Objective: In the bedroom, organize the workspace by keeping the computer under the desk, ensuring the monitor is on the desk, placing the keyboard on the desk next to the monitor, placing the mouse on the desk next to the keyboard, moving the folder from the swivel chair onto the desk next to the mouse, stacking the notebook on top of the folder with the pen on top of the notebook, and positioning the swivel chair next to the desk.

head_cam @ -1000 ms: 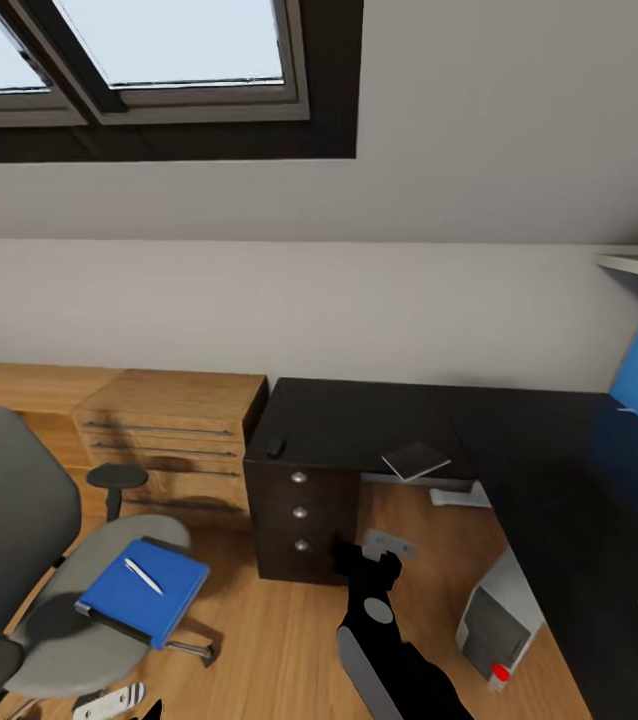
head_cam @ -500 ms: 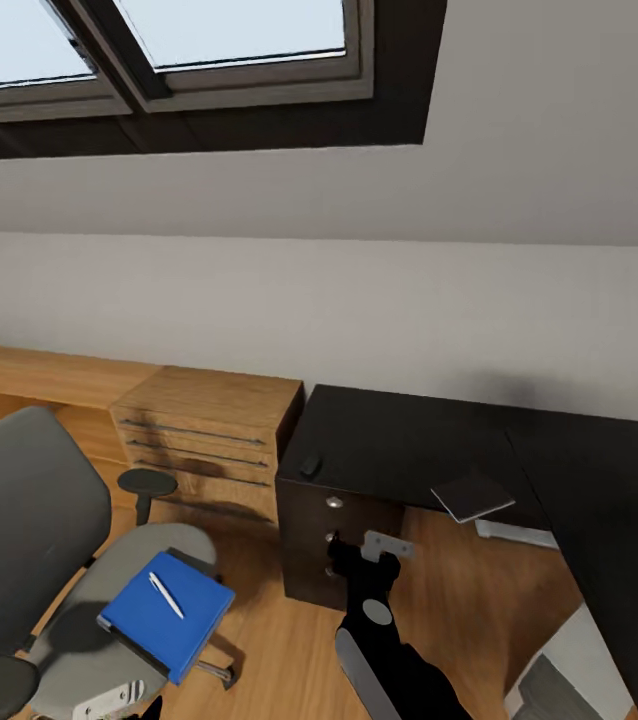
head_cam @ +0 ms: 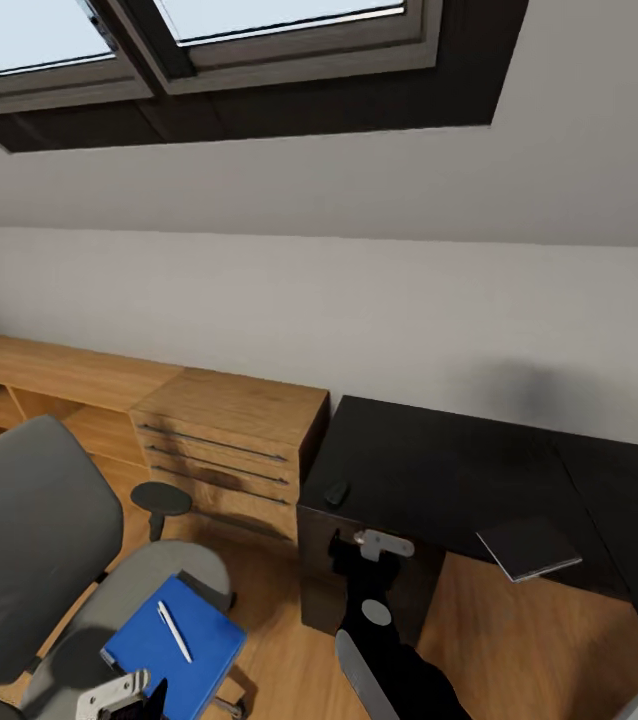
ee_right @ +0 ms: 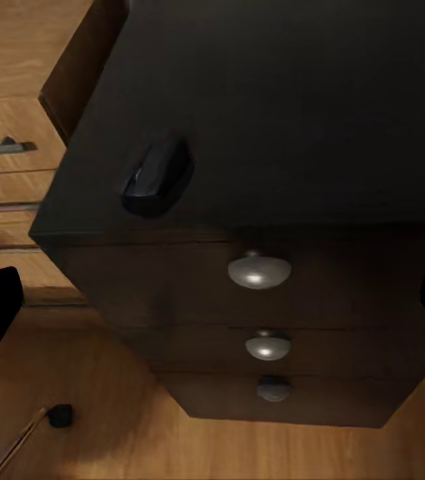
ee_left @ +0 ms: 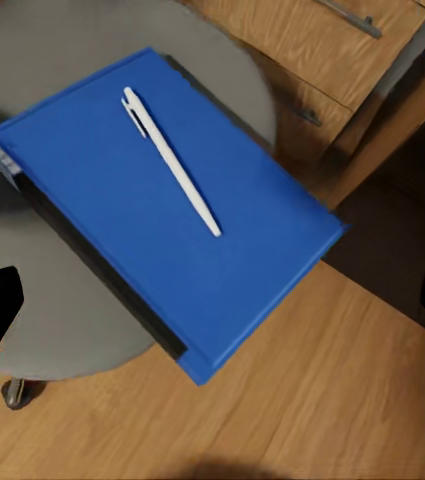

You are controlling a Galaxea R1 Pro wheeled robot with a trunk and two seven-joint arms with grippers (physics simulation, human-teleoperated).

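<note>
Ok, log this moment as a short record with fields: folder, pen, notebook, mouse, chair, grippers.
folder: blue folder lies flat on the swivel chair seat
pen: white pen lies on top of the folder
notebook: dark notebook on the black desk, overhanging its front edge
mouse: dark mouse on the desk above the drawers
left gripper: near the folder, state unclear
right gripper: before the desk drawers, state unclear

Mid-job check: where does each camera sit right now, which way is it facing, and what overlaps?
Head view: high, looking down at the grey swivel chair and black desk; both arms show.
Left wrist view: above the blue folder with the whitish pen.
Right wrist view: faces the small dark mouse above round silver drawer knobs.
Shared: head sees folder, pen and mouse too.
</note>
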